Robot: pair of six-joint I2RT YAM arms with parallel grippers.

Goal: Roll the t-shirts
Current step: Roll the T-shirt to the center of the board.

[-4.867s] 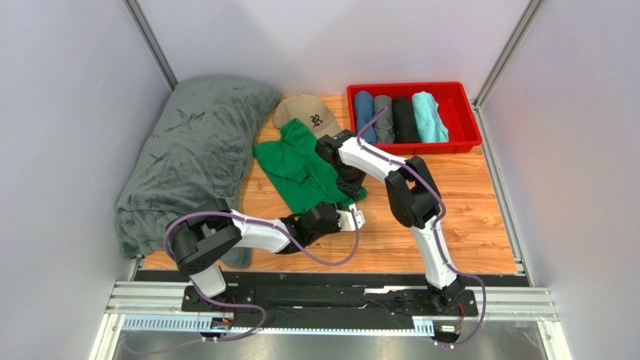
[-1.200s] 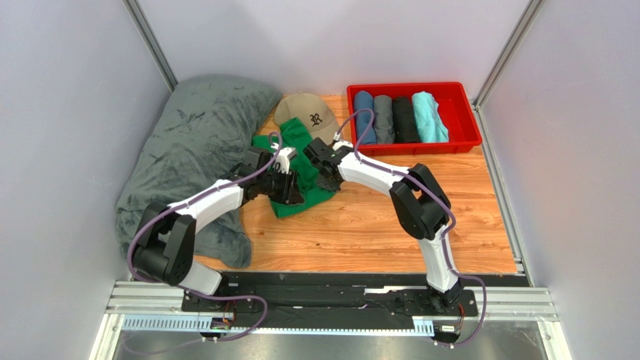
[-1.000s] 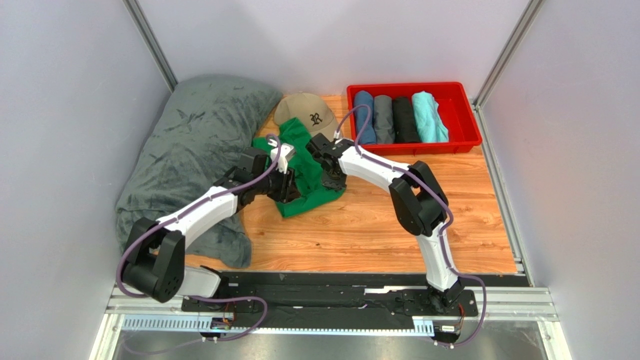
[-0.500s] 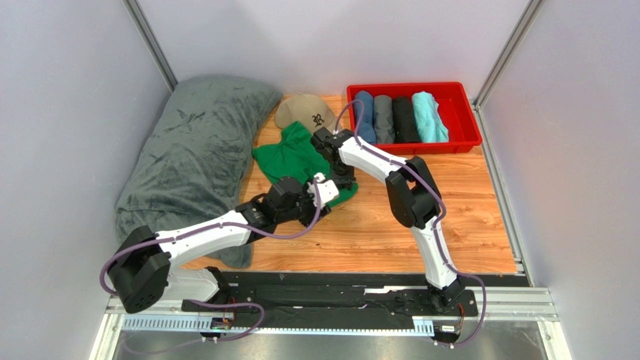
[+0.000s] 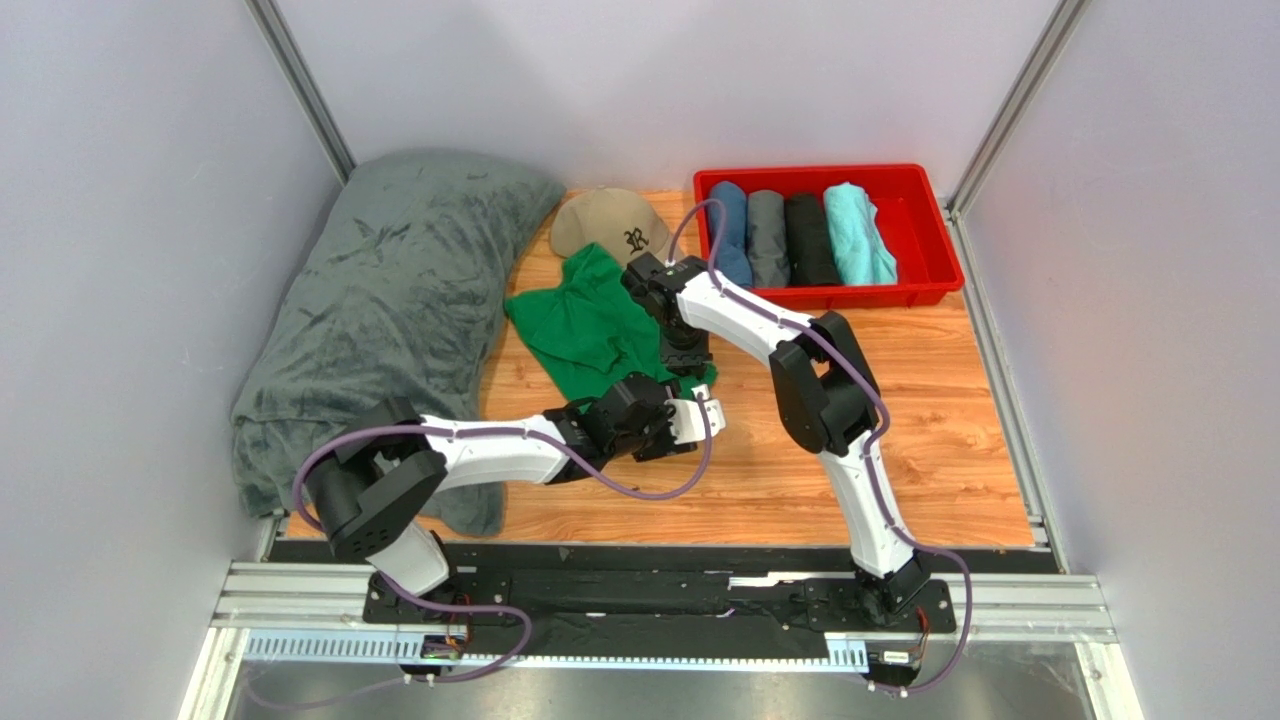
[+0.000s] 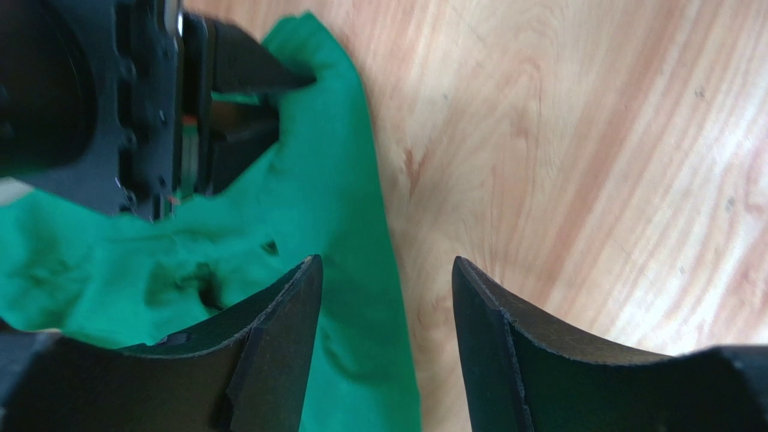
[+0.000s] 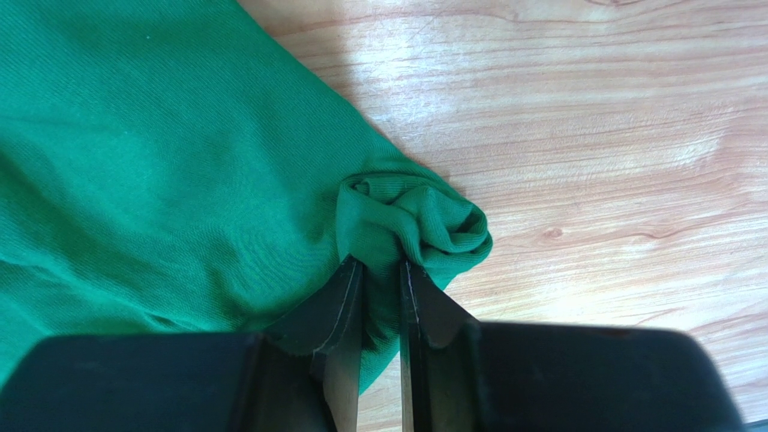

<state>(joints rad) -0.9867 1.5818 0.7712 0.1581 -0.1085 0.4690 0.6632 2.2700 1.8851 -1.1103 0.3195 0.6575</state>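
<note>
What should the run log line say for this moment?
green t-shirt: bunched, not rolled | right end effector: shut on a shirt fold | left end effector: open over shirt edge

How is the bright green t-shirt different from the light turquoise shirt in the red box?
The bright green t-shirt lies loose and crumpled; the light turquoise shirt is rolled into a tube. The green one is on the wooden table; the turquoise one sits in the red plastic tray. The right gripper pinches a bunched corner of the green one; no gripper holds the turquoise one. Both are plain cloth.
</note>
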